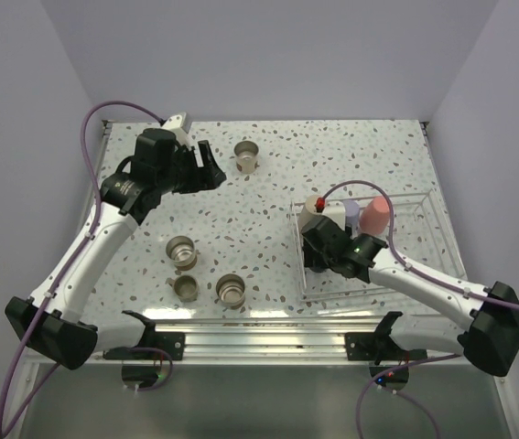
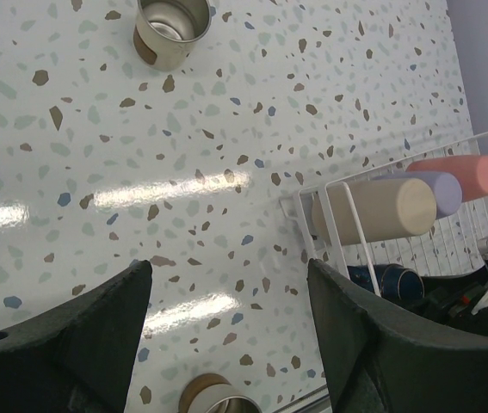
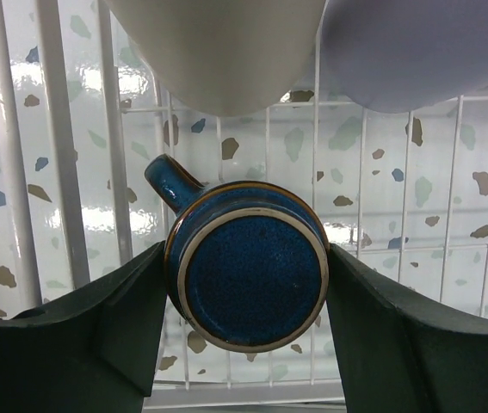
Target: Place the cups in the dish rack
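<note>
The wire dish rack (image 1: pixel 427 203) stands at the right. In it lie a beige cup (image 2: pixel 379 210), a lavender cup (image 2: pixel 439 189) and a coral-red cup (image 1: pixel 375 213). My right gripper (image 1: pixel 319 260) is down in the rack's near left part, shut on a dark blue handled mug (image 3: pixel 248 262) with its base toward the camera. My left gripper (image 1: pixel 207 170) is open and empty above the table, beside a steel cup (image 1: pixel 246 156). Three more steel cups (image 1: pixel 182 251), (image 1: pixel 187 287), (image 1: pixel 232 290) stand at the front left.
The rack's thick white side bars (image 3: pixel 54 129) run just left of the mug. A red-tipped fitting (image 1: pixel 316 202) on the right arm sits over the rack's left end. White walls close in the table at back and sides.
</note>
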{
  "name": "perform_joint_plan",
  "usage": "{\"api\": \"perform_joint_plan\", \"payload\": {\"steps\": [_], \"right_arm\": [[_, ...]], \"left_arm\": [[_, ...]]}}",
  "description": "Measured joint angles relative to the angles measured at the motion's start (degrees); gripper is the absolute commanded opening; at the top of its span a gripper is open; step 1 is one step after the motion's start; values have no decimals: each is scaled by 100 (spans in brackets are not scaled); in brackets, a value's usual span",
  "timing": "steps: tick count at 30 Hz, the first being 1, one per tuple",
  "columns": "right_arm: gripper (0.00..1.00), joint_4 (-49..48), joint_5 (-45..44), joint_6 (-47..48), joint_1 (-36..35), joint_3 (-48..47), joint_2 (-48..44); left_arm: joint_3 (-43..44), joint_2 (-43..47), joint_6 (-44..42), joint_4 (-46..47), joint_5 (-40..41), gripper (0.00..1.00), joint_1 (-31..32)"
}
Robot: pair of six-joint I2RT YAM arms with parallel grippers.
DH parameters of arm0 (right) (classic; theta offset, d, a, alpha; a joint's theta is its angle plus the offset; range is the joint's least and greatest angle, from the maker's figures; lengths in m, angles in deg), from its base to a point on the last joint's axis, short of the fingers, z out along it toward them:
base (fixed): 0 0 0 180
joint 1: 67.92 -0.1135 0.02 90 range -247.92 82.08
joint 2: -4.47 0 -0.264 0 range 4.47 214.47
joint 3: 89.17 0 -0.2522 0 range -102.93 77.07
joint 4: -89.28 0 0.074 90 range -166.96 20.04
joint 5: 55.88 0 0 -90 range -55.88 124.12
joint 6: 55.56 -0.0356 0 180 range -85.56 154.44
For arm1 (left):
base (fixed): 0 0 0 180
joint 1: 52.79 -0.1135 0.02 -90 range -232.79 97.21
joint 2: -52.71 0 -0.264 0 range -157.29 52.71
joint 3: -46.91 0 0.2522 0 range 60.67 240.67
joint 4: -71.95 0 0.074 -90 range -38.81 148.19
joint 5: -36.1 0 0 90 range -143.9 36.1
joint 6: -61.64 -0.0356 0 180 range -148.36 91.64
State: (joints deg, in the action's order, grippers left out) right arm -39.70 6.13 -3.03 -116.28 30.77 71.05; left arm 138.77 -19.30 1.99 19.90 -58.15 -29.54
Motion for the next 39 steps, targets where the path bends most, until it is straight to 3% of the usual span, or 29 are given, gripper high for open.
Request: {"api": "perform_joint_plan", "payload": {"steps": [2,6,9,14,16,18,30,37,39], "right_arm": [[14,0,-35,-22,-31,2,20],[49,0,-83,-68,-48,2,68],[64,2,-114,-72,-68,2,81],[78,94,-125,-85,-85,-15,72],[94,197,-131,-83,-92,-48,68],[98,291,-131,-94,-96,-76,28],[98,671,-87,-138,-164,-815,-581],[99,1274,-214,-140,-164,-1906,-946],[99,1438,-258,-138,-162,-2258,-1019]], "left_arm": [[0,-2,0,0,0,76,0],[0,0,0,2,-2,76,0],[-2,2,2,2,-2,76,0],[-22,35,0,0,0,76,0],[-22,55,0,0,2,76,0],[-22,66,0,-2,2,76,0],[-22,142,0,-79,140,76,0],[-107,96,37,-1045,1141,70,-4],[-256,98,81,-1290,1362,63,-4]]}}
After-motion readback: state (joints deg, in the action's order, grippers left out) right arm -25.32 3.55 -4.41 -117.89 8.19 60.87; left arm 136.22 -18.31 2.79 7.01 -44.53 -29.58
